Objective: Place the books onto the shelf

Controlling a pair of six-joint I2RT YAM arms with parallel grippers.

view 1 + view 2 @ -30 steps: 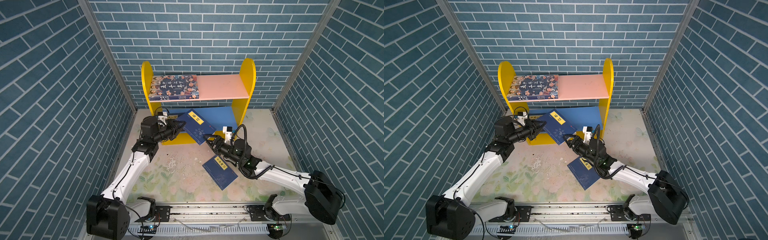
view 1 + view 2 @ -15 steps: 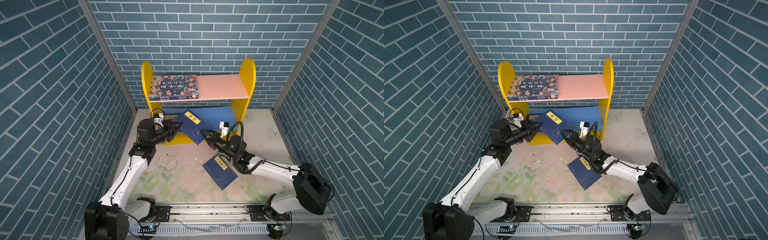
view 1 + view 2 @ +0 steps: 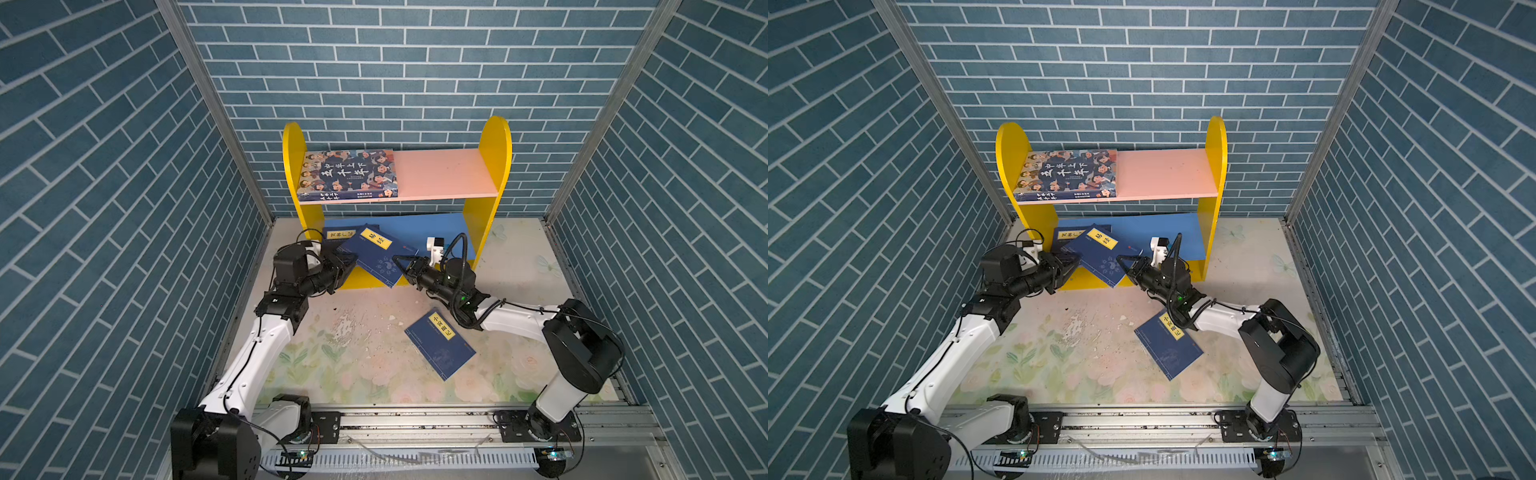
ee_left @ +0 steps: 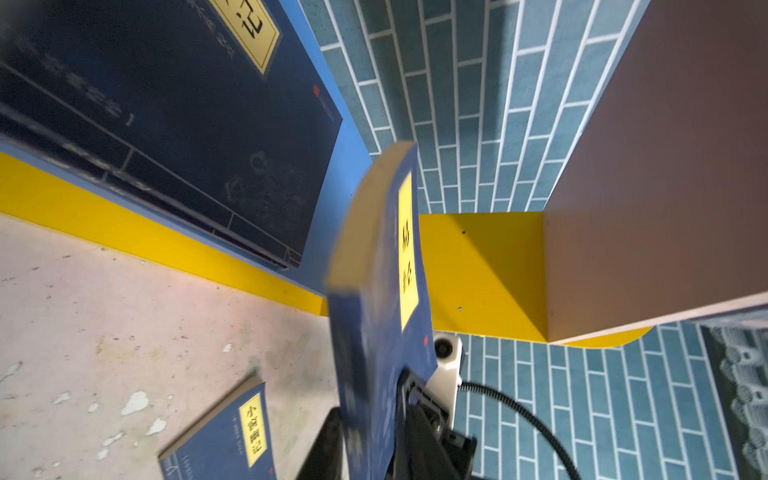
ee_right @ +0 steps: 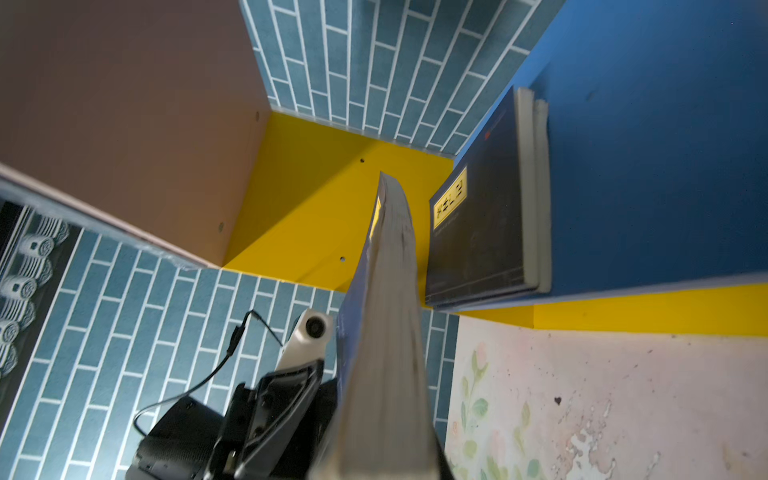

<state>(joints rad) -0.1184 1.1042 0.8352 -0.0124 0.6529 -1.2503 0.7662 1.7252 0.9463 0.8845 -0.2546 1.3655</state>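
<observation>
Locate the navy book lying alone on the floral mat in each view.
Top view: loose book lower right of centre.
Top view: same spot.
Left wrist: on the floor beside the held book, at.
Right wrist: not in it.
Shared landmark: blue lower board, in all four.

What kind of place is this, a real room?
Probably not a real room: it looks like a small robot practice booth. The brick walls look like printed panels in metal frames, two robot arms sit on a rail in front, and a little colourful shelf stands on a flowery mat.
</observation>
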